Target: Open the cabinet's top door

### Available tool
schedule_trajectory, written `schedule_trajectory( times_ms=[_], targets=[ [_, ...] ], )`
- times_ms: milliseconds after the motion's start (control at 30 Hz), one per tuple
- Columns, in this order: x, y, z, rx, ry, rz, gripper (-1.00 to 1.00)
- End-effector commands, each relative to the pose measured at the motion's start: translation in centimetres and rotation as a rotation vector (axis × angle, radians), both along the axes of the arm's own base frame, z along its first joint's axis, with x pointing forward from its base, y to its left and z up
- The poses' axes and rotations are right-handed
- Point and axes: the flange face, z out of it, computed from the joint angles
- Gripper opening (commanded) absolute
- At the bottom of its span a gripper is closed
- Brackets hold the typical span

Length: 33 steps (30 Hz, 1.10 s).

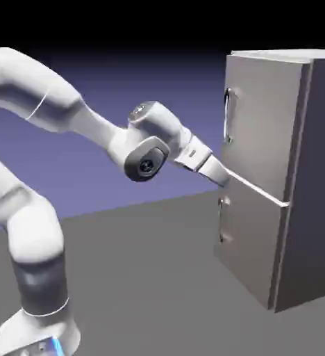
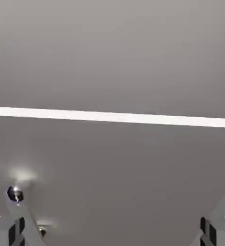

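The tall grey cabinet (image 1: 319,181) stands at the exterior view's right. Its top door (image 1: 266,118) is flush and shut, with a vertical silver loop handle (image 1: 229,115) near its left edge. My gripper (image 1: 224,179) is right at the cabinet's front, at the height of the bright seam (image 1: 259,191) between the two doors and well below that handle. In the hand view the gripper (image 2: 112,236) is open, its fingertips (image 2: 16,231) wide apart with nothing between them. Grey door metal (image 2: 112,57) fills that view, crossed by the seam (image 2: 112,116).
The shorter lower door (image 1: 252,243) has its own small handle (image 1: 222,221). Two shiny handle mounts (image 2: 15,194) show at the hand view's lower left; which door they belong to I cannot tell. The grey floor (image 1: 144,278) stretches out before the cabinet.
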Motion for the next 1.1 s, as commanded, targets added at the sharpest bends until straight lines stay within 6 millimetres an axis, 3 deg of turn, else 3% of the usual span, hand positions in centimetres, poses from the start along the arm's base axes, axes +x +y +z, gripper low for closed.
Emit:
schedule_trajectory(
  times_ms=[0, 533, 1067],
  targets=[
    [0.0, -0.2, 0.5, 0.039, -0.012, -0.037, 1.00],
    [-1.2, -1.8, 7.5, 0.703, -0.208, -0.539, 1.00],
    [-2.6, 0.5, 10.5, 1.431, -0.343, -0.862, 1.00]
  ],
)
